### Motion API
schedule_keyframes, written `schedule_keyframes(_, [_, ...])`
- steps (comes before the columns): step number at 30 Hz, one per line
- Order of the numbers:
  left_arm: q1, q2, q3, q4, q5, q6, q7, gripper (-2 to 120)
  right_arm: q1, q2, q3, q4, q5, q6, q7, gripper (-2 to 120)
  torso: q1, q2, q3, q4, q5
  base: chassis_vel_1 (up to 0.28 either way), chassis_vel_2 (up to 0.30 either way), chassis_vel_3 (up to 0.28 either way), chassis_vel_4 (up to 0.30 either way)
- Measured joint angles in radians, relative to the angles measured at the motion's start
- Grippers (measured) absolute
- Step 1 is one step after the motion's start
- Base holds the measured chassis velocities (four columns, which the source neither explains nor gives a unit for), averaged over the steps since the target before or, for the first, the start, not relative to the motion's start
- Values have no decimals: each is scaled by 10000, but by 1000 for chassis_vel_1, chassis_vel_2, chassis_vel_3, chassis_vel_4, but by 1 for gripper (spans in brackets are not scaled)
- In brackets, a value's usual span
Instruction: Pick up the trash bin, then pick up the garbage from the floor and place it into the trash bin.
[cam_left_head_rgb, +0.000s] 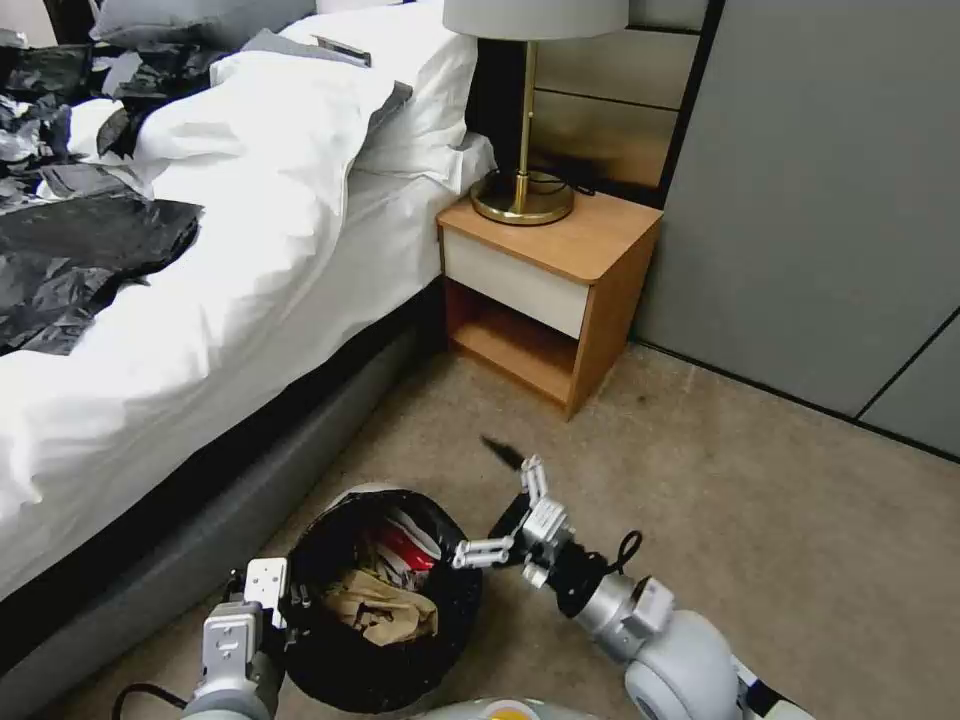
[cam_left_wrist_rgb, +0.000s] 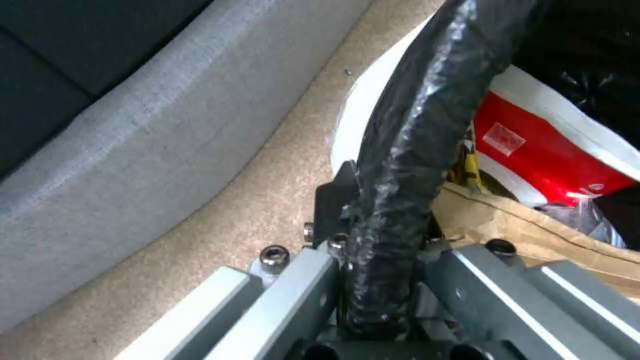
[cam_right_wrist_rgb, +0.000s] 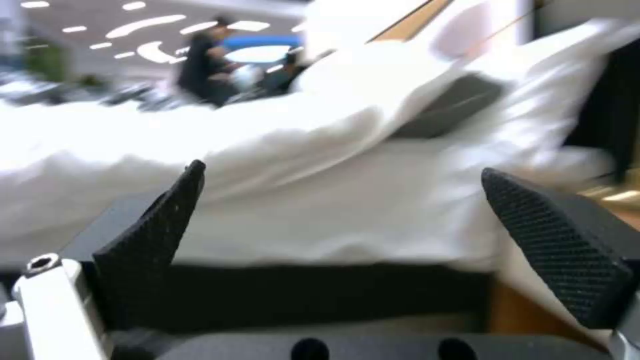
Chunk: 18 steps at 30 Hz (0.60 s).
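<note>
Deposit phase: the trash bin (cam_left_head_rgb: 385, 600) sits at the bottom centre of the head view, beside the grey bed base (cam_left_head_rgb: 230, 520), carried by the left tool (cam_left_head_rgb: 262, 592), whose fingers are clamped on the black-bagged rim at the bin's left edge. In the left wrist view the bagged rim (cam_left_wrist_rgb: 407, 150) runs down between the two metal fingers, with the white bin wall (cam_left_wrist_rgb: 357, 115) just outside the grip. Garbage already inside includes a red-white packet (cam_left_head_rgb: 408, 545) and a brown paper bag (cam_left_head_rgb: 385, 605). The right tool (cam_left_head_rgb: 500, 515) hovers just to the right of the bin rim, lower centre of the frame, its fingers spread wide and holding nothing; the right wrist view confirms the two black ribbed pads (cam_right_wrist_rgb: 147, 245) stand well apart with only the white bedding (cam_right_wrist_rgb: 320, 165) beyond them. The dark blurred shape at the upper fingertip is the tool's own black pad. Judgement: a drop into the bin appears complete or nearly so. No further litter is visible on the carpet (cam_left_head_rgb: 760, 520) in this frame, so the next move calls for locating any remaining item, keeping the left grip firm and the bin upright so the contents do not spill.
</note>
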Motion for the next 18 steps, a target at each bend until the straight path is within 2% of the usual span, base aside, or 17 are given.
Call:
schedule_keyframes(5, [24, 71, -108, -141, -142, 58, -17, 0, -1105, 1078, 1161, 384, -796, 536, 580, 100, 0, 0, 0, -2, 1, 0, 0, 0, 0])
schedule_keyframes(9, [46, 90, -118, -181, -222, 73, -32, 0, -1478, 1347, 1510, 354, -838, 843, 597, 100, 0, 0, 0, -3, 1, 0, 0, 0, 0])
schedule_keyframes(12, [110, 79, -107, -253, -257, 84, -40, 0, -1845, 1668, 2035, -27, -901, 1433, 613, 100, 0, 0, 0, -2, 2, 0, 0, 0, 0])
schedule_keyframes(18, [218, 42, -70, -354, -253, 88, -40, 0, -1932, 1887, 2501, -437, -1018, 1730, 780, 100, 0, 0, 0, -3, 3, 0, 0, 0, 0])
